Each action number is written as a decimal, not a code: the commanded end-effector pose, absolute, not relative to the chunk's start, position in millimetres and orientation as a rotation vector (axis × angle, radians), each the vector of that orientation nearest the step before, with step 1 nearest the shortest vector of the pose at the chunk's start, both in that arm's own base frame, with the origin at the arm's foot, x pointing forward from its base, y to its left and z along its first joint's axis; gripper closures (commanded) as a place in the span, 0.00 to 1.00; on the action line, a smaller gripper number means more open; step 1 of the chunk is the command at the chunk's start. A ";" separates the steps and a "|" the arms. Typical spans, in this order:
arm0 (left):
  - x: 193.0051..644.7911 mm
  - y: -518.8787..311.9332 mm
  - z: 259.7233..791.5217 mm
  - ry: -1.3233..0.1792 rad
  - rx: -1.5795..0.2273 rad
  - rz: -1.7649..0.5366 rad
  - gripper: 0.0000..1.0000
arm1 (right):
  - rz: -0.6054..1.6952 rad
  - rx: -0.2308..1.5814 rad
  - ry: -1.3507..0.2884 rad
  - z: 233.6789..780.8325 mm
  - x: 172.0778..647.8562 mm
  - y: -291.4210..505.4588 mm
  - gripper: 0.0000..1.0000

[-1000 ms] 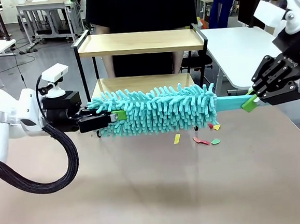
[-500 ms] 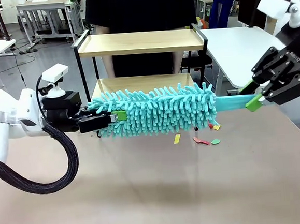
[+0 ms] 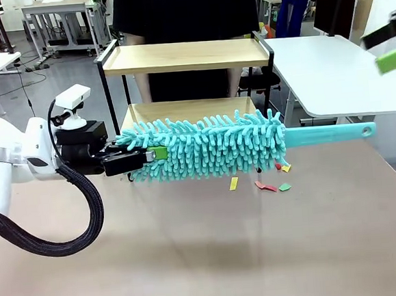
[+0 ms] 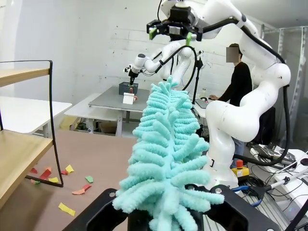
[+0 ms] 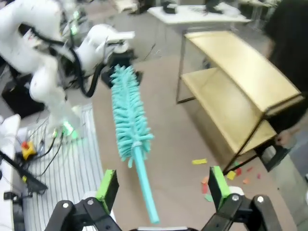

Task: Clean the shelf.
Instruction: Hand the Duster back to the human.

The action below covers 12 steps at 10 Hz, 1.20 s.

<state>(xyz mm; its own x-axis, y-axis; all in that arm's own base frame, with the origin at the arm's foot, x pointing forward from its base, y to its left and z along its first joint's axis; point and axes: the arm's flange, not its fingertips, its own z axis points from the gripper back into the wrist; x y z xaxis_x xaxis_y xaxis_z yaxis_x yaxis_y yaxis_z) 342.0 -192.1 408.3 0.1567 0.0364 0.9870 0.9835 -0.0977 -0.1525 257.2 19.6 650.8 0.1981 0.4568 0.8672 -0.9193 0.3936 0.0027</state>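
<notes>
A fluffy teal duster [image 3: 205, 146] hangs level over the brown table, in front of the shelf [image 3: 184, 56], a two-board wooden rack in a black frame. My left gripper [image 3: 150, 154] is shut on the duster's left end. The bare teal handle [image 3: 331, 135] sticks out to the right with nothing holding it. High at the right edge my right gripper [image 3: 391, 57] is open, well above the handle. In the right wrist view its gripper [image 5: 162, 172] is spread wide over the duster [image 5: 126, 115] far below. The left wrist view looks along the duster [image 4: 166, 144] from the left gripper [image 4: 168, 216].
Coloured paper scraps [image 3: 266, 184] lie on the table under the duster's right end, close to the shelf's leg. A person in black [image 3: 187, 12] stands behind the shelf. A white table [image 3: 322, 69] is at the right.
My right gripper has let go of the duster handle and risen up and to the right. The left gripper and the duster have stayed in place.
</notes>
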 end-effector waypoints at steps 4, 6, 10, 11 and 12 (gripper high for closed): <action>342.0 -192.1 408.3 -1.078 -1.380 -1.140 0.82 | 0.971 0.608 -0.975 654.0 255.7 -0.6 0.00; 356.0 -163.3 462.8 -1.223 -1.236 -1.089 0.82 | 0.971 0.608 -0.975 654.0 255.7 -0.6 0.00; 369.9 -78.2 593.6 -1.537 -0.962 -0.905 0.82 | 0.971 0.608 -0.975 654.0 255.7 -0.6 0.00; 367.1 -59.1 605.1 -1.599 -0.867 -0.842 0.82 | 0.971 0.608 -0.975 654.0 255.7 -0.6 0.00; 359.7 -36.4 616.9 -1.670 -0.759 -0.776 0.82 | 0.971 0.608 -0.975 654.0 255.7 -0.6 0.00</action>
<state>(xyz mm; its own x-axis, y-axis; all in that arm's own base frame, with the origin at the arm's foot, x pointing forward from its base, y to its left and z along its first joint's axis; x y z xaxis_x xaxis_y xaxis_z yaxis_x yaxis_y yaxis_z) 364.8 -34.7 621.6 -0.1685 0.1050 0.9801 0.8615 0.4988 0.0947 254.0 -0.9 652.4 0.2277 0.4022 0.8868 -0.8844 0.4664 0.0155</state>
